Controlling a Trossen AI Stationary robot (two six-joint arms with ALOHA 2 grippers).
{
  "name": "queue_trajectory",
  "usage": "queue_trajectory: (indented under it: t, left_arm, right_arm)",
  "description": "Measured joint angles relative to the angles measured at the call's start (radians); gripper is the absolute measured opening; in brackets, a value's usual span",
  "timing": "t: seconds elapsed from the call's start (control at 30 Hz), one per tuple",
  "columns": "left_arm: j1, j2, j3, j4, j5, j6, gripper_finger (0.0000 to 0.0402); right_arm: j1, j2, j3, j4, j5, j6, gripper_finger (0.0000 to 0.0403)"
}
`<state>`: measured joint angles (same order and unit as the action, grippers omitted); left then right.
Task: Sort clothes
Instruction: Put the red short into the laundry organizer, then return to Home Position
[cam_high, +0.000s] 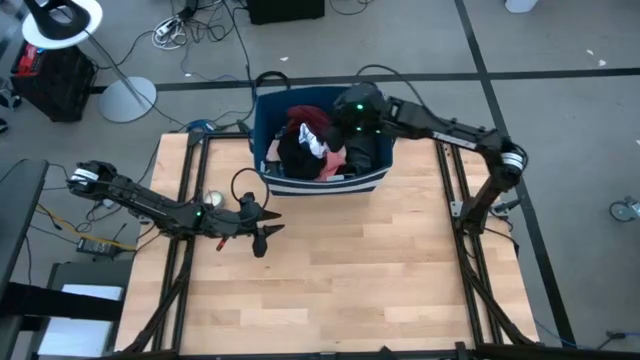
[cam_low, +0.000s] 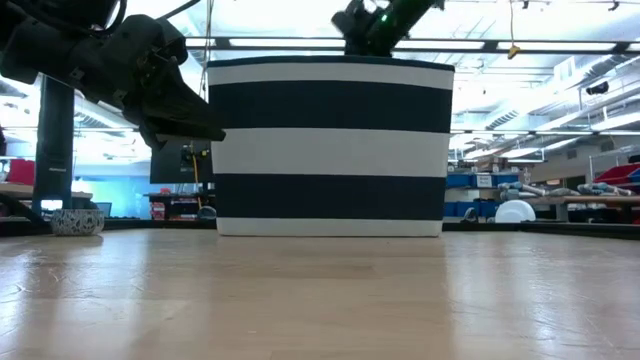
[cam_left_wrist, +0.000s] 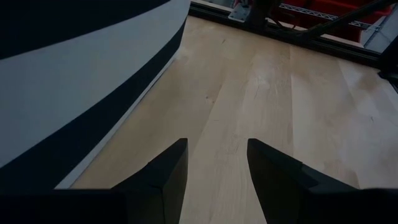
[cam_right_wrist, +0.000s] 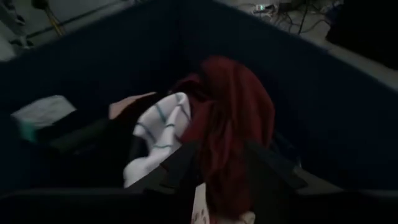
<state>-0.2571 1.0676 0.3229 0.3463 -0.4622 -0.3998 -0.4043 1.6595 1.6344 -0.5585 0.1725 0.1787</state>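
The clothes lie piled in a navy bin with white stripes (cam_high: 320, 185) at the table's far edge. On the pile I see a maroon garment (cam_high: 310, 120), a black one (cam_high: 297, 150) and a white and pink one (cam_high: 328, 160). My right gripper (cam_high: 340, 120) hovers over the bin, above its rim (cam_low: 330, 62), fingers apart. In the right wrist view the maroon garment (cam_right_wrist: 233, 106) shows between them, beside a white teal-lined cloth (cam_right_wrist: 161, 124). My left gripper (cam_high: 265, 240) hangs open above bare wood, near the bin's front left corner (cam_left_wrist: 74, 74). My right gripper (cam_right_wrist: 221, 162) has its fingers on either side of the maroon garment's near fold (cam_right_wrist: 217, 180), slanting down into the bin. I cannot tell whether they touch it. The garment's far part rests on the pile.
A small patterned bowl (cam_low: 77, 220) sits near the table's left edge, behind my left arm. Black frame rails (cam_high: 455, 200) run along both sides of the table. Bare wood (cam_high: 350, 270) stretches from the bin to the near edge.
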Motion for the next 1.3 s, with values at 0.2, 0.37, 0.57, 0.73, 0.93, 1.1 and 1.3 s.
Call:
queue_trajectory:
  t: [0.2, 0.37, 0.57, 0.73, 0.93, 1.1, 1.3]
  left_arm:
    - [0.0, 0.0, 0.0, -0.001, 0.0, 0.001, 0.0172]
    - [0.0, 0.0, 0.0, 0.0, 0.0, 0.001, 0.0172]
    - [0.0, 0.0, 0.0, 0.0, 0.0, 0.003, 0.0172]
    - [0.0, 0.0, 0.0, -0.001, -0.002, 0.03, 0.0172]
    - [0.0, 0.0, 0.0, -0.001, -0.006, 0.242, 0.0172]
    - [0.0, 0.0, 0.0, 0.0, -0.006, 0.315, 0.0172]
    - [0.0, 0.0, 0.0, -0.001, -0.006, 0.306, 0.0172]
  right_arm:
    - [0.048, -0.109, 0.001, -0.102, 0.006, 0.012, 0.0128]
    - [0.113, -0.185, 0.001, -0.227, 0.005, 0.003, 0.0129]
    - [0.204, -0.254, 0.001, -0.399, 0.005, 0.028, 0.013]
    - [0.285, -0.297, 0.002, -0.569, -0.002, 0.028, 0.013]
    - [0.353, -0.326, 0.002, -0.736, -0.013, 0.095, 0.013]
    - [0.424, -0.326, -0.002, -0.819, -0.02, 0.169, 0.013]
    - [0.516, -0.337, -0.103, -0.777, -0.017, 0.178, 0.013]
